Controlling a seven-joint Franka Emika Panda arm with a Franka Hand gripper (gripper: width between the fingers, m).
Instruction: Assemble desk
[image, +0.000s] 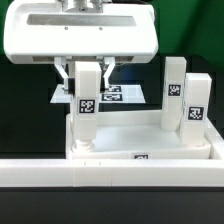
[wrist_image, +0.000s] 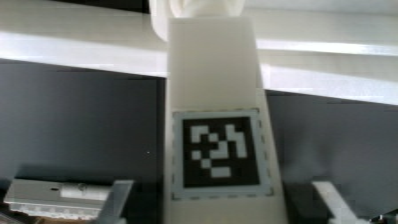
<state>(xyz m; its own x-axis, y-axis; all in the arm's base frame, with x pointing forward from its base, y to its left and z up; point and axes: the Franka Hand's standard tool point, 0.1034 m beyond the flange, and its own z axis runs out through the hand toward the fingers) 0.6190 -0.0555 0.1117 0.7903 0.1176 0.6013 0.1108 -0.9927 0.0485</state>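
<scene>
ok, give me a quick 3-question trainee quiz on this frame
1. True or false: the end effector is clamped shut on the leg between its fingers.
2. Counting that leg, how many legs stand upright on the tabletop?
3. In the exterior view, the low wall lies: A) in front of the tabletop, nearest the camera; B) behind the tabletop; C) on top of the tabletop.

Key
1. True: both fingers are closed on the leg.
2. Three.
3. A.
</scene>
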